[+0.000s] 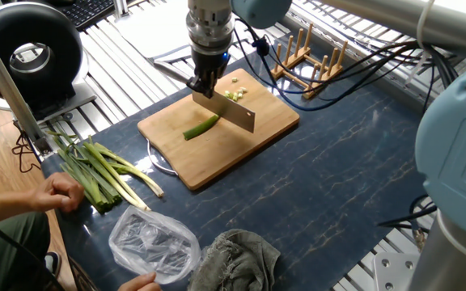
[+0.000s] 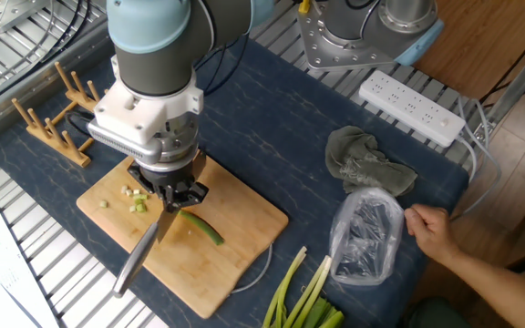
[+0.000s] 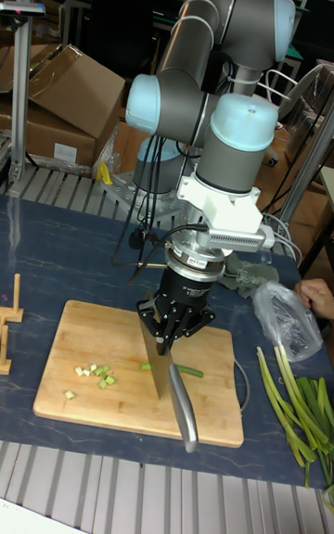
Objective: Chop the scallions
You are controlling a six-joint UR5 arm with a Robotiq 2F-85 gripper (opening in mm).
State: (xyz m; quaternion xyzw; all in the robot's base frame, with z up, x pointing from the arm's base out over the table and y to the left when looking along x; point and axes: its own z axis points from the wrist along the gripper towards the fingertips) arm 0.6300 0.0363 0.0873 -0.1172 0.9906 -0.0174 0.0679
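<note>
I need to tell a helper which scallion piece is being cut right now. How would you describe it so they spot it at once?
Find the bamboo cutting board in the middle of the dark table. On it, beside the knife in the gripper, lies one short curved green scallion piece. It is longer than the tiny chopped bits and apart from the whole stalks off the board.

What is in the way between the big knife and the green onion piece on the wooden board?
Nothing visible. The steel knife, held in the gripper, hangs just above the green scallion piece on the bamboo cutting board.
</note>
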